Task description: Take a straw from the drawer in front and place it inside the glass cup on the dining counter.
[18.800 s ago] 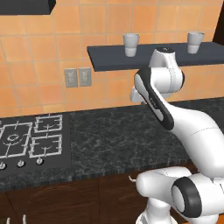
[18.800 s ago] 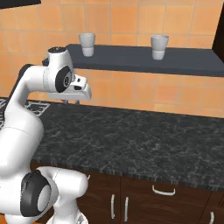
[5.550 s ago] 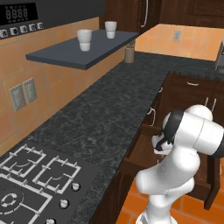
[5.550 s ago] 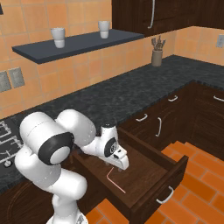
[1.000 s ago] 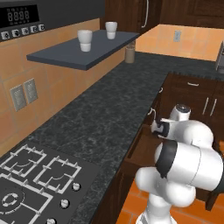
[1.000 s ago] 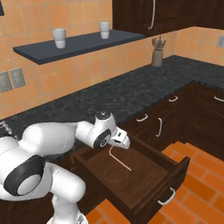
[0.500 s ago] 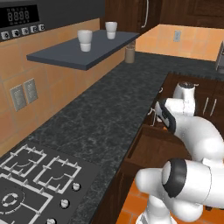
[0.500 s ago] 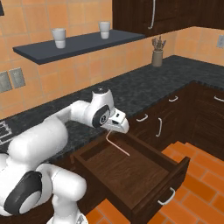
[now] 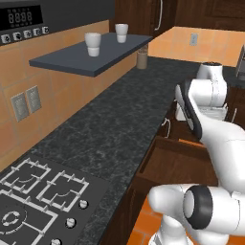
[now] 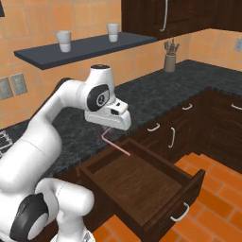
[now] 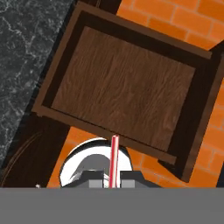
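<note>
The drawer [image 10: 142, 182] stands pulled out below the worktop, its plain wooden inside [image 11: 127, 94] bare. My gripper [image 10: 108, 127] hangs above the drawer's back left corner, shut on the thin red-pink straw [image 10: 117, 146], which dangles from the fingers and slants down toward the drawer. In the hand view the straw [image 11: 114, 157] runs up the picture from between the fingertips of the gripper [image 11: 113, 176], pointing down toward the drawer. The open drawer [image 9: 174, 162] also lies below my arm in the left base view. The glass cup and the dining counter are out of view.
A black speckled worktop [image 10: 156, 92] runs behind the drawer, with a hob [image 9: 33, 201] at its left end. A dark shelf [image 10: 80, 47] carries two white cups, and a utensil pot [image 10: 169, 60] stands at the far end. Orange brick floor [image 10: 212, 212] lies in front.
Over the last second my gripper has risen out of the drawer with the straw in it, up to worktop height. The drawer has stayed open.
</note>
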You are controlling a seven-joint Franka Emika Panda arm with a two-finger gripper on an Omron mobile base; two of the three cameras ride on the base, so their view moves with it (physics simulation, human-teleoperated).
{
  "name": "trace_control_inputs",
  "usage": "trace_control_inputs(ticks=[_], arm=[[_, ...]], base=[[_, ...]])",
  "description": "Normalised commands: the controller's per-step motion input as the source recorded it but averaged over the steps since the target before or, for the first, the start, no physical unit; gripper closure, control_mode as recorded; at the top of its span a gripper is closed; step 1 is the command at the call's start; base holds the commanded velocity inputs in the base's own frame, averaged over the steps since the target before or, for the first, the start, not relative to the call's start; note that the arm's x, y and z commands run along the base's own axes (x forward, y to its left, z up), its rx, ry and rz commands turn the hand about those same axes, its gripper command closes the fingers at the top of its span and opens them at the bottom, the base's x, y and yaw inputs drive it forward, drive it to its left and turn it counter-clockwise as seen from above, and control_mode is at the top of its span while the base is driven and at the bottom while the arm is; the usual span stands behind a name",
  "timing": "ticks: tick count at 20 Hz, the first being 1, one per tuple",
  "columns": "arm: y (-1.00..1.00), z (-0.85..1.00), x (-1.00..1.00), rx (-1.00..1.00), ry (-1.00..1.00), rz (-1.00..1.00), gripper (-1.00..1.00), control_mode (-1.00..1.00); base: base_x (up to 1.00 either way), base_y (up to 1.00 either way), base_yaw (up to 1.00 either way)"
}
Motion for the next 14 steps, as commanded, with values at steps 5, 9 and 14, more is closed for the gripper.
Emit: trace_control_inputs(ticks=[5,9,14], arm=[[0.26,0.12,-0.86,0.02,-0.06,0.0,1.0,-1.0],[0.09,0.0,-0.51,0.0,-0.11,0.0,1.0,-1.0],[0.0,0.0,0.0,0.0,0.0,0.0,1.0,1.0]], base=[[0.0,0.0,0.0],[0.0,0.0,0.0],[-1.0,0.0,-0.04]])
